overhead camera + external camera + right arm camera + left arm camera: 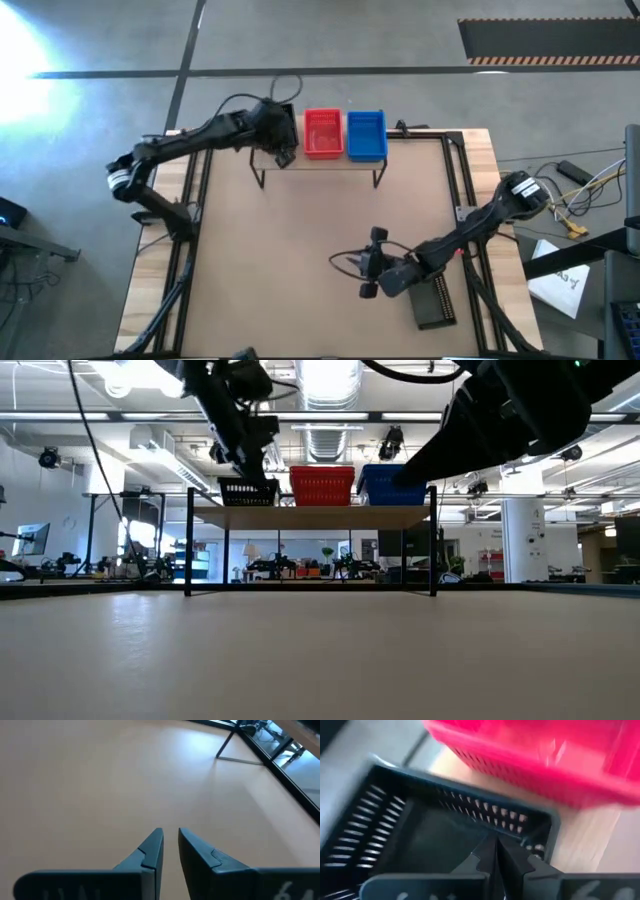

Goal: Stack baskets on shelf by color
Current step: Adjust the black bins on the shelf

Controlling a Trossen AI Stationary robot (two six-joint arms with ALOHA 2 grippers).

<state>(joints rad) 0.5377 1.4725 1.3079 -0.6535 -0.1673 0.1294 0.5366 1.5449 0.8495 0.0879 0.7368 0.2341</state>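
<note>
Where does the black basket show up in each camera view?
High view: black basket at the shelf's left end, mostly hidden under the left gripper.
Low view: on the shelf's left, beside the red basket.
Left wrist view: fills the lower left, fingers shut over its inside.
Right wrist view: not in it.
Shared landmark: the red basket next to it.

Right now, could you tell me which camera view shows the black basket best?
The left wrist view: the black basket fills it, slotted walls clear, the left gripper shut over its inside. The low view shows its side on the shelf; the high view mostly hides it under the arm; the right wrist view misses it.
</note>
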